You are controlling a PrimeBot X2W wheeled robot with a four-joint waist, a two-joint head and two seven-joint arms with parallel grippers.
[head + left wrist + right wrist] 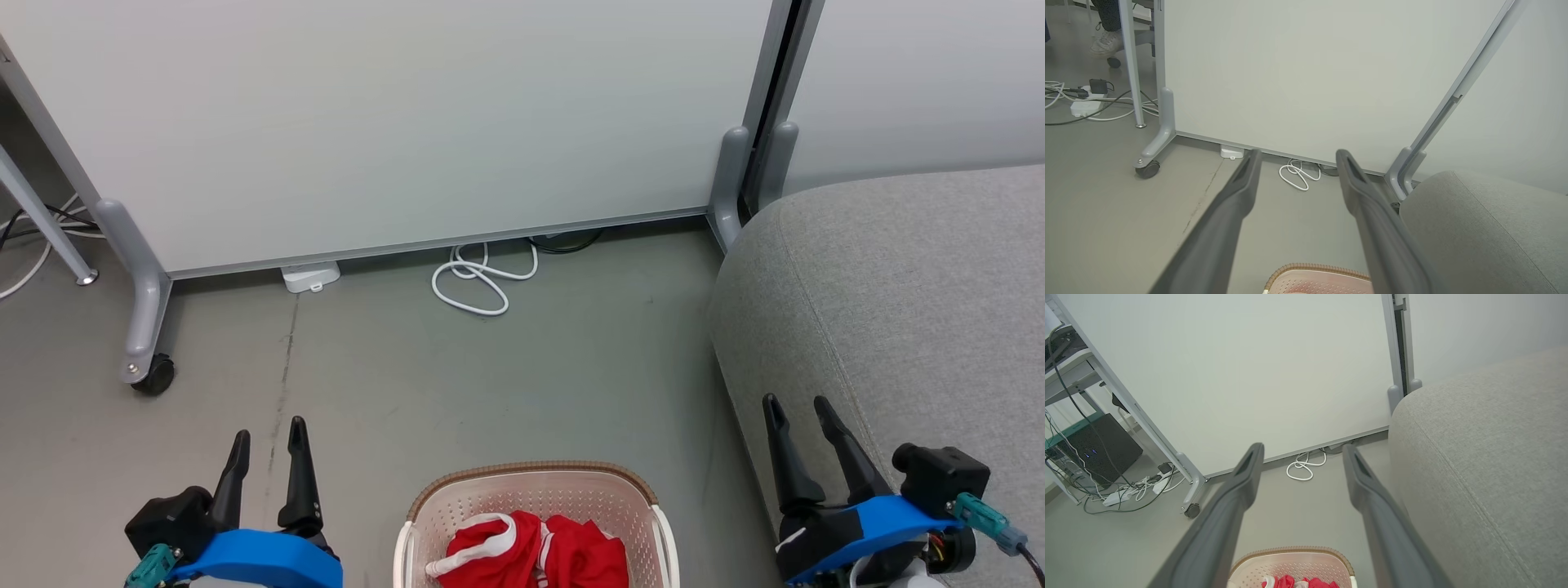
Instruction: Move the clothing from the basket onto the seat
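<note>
Clothing point(535, 555) is lying bunched in the basket point(531, 475), which is sitting on the floor point(490, 384) between the two arms, just beside the seat point(898, 286). No garment is lying on the visible part of the seat, so the task is looking to be at its first step: reaching in for a garment. Both the left tool point(269, 431) and the right tool point(795, 403) are hovering with jaws spread wide, holding nothing. The next move is calling for one tool to be dipping into the basket, pinching a fold of red fabric, then lifting it rightward over the grey cushion.
</note>
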